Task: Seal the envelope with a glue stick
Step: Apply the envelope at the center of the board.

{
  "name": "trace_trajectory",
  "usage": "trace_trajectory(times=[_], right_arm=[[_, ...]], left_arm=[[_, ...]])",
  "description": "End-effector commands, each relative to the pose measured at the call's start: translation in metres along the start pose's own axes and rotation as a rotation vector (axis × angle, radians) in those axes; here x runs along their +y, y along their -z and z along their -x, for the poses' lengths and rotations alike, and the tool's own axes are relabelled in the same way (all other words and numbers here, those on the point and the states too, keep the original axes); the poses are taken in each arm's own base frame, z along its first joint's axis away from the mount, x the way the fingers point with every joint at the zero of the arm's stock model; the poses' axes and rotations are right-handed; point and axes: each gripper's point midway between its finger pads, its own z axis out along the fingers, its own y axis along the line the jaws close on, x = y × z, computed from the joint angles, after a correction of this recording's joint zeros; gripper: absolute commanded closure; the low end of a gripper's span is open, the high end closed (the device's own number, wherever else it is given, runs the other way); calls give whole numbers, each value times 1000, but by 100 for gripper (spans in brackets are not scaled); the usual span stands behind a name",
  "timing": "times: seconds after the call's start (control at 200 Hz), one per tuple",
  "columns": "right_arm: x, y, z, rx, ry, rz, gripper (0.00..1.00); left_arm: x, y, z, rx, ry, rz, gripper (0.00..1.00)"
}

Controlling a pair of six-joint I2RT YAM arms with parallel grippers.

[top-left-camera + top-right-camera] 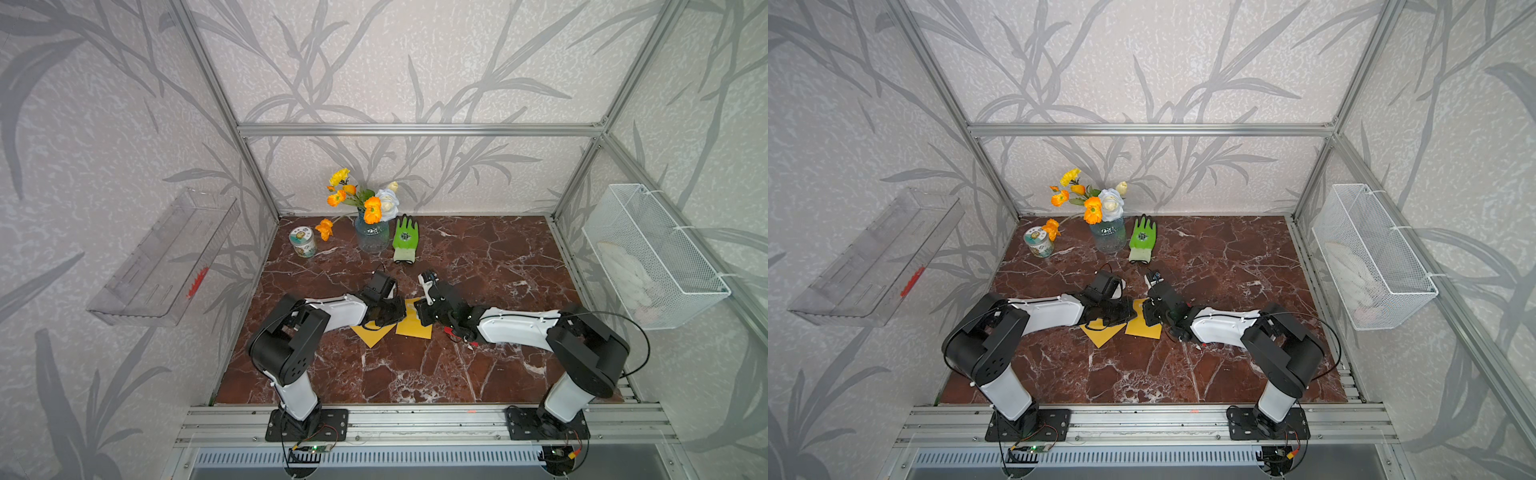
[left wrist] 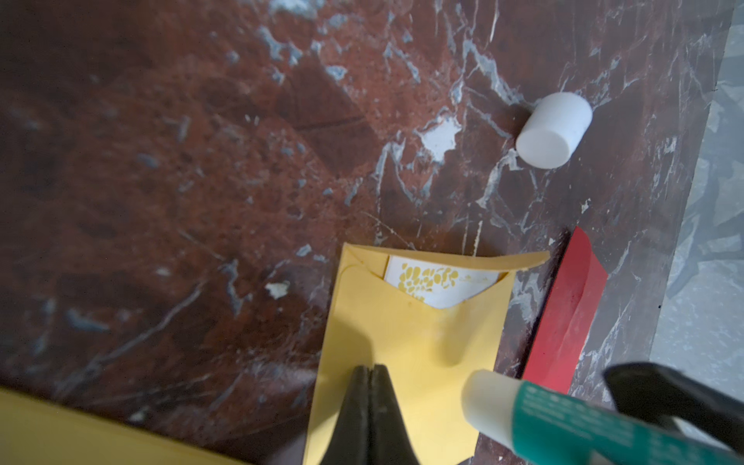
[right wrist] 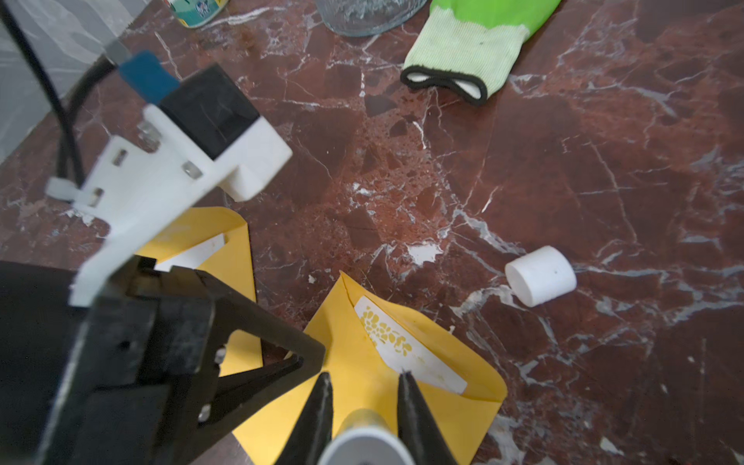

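A yellow envelope [image 2: 422, 342] lies on the marble table with its flap open and a white patterned card [image 3: 402, 350] showing in its mouth. My left gripper [image 2: 369, 368] is shut with nothing in it, its tips resting on the envelope's body. My right gripper [image 3: 364, 376] is shut on the glue stick [image 2: 563, 418], a teal-labelled tube with its cap off. The stick's white tip hangs over the envelope's edge; contact cannot be told. The white cap [image 3: 541, 275] lies loose on the marble beyond the envelope. In both top views the grippers meet over the envelope [image 1: 415, 322] [image 1: 1144, 324].
A second yellow envelope [image 1: 372, 334] lies under the left arm. A red paper [image 2: 567, 314] lies beside the first envelope. At the back stand a flower vase [image 1: 372, 235], a green glove [image 1: 405, 241] and a printed jar [image 1: 303, 241]. A wire basket [image 1: 652, 257] and a clear tray [image 1: 166, 257] hang on the walls.
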Motion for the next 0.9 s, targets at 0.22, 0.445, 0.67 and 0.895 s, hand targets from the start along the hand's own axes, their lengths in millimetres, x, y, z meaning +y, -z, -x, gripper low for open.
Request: trace_trajectory(times=[0.22, 0.445, 0.67, 0.895], right_arm=[[-9, -20, -7, -20, 20, -14, 100], [-7, -26, -2, -26, 20, -15, 100], [-2, -25, 9, -49, -9, 0, 100], [4, -35, 14, -47, -30, 12, 100]], left_arm=[[35, -9, -24, 58, 40, 130, 100], [35, -12, -26, 68, 38, 127, 100], [37, -15, -28, 78, 42, 129, 100], [40, -16, -31, 86, 45, 138, 100]])
